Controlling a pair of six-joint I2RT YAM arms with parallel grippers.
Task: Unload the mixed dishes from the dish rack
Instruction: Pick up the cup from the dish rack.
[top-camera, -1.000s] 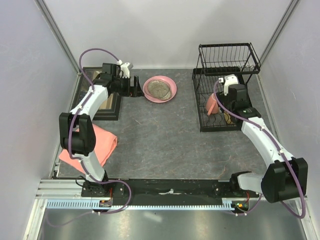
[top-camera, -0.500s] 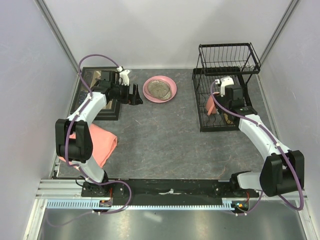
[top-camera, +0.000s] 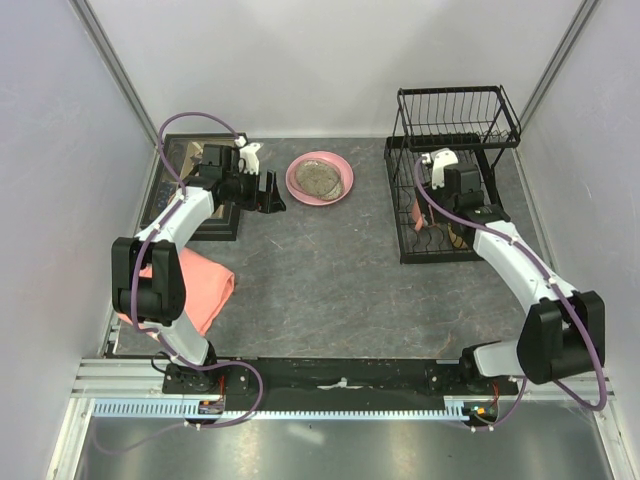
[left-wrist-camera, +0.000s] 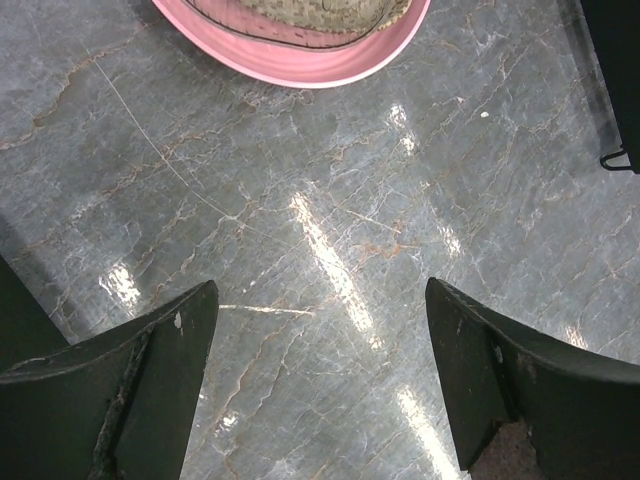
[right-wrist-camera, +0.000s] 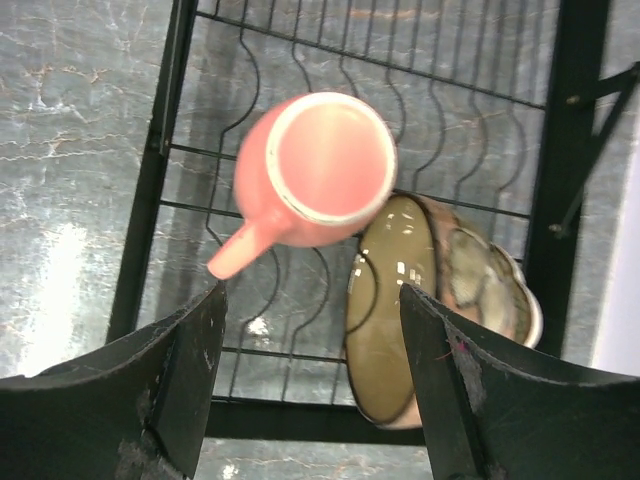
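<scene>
The large pink plate (top-camera: 340, 188) lies on the table with the speckled grey-beige plate (top-camera: 318, 177) stacked in it; both show at the top of the left wrist view, pink plate (left-wrist-camera: 300, 65), speckled plate (left-wrist-camera: 300, 12). My left gripper (top-camera: 272, 192) (left-wrist-camera: 320, 290) is open and empty, just left of the plates, over bare table. The black wire dish rack (top-camera: 392, 200) (right-wrist-camera: 160, 150) holds the salmon-pink mug (right-wrist-camera: 315, 170) and the amber-brown bowl (right-wrist-camera: 385, 340) on edge beside it. My right gripper (right-wrist-camera: 310, 295) is open above them, touching neither.
A dark rectangular tray (top-camera: 190, 190) sits at the back left behind the left arm. A folded salmon-pink cloth (top-camera: 195, 290) lies near the left arm's base. The rack's upper tier (top-camera: 458, 115) rises behind the right gripper.
My left gripper has drawn back a little from the plates, towards the near side. My right wrist has shifted left and further over the rack's lower tier, covering more of the mug.
</scene>
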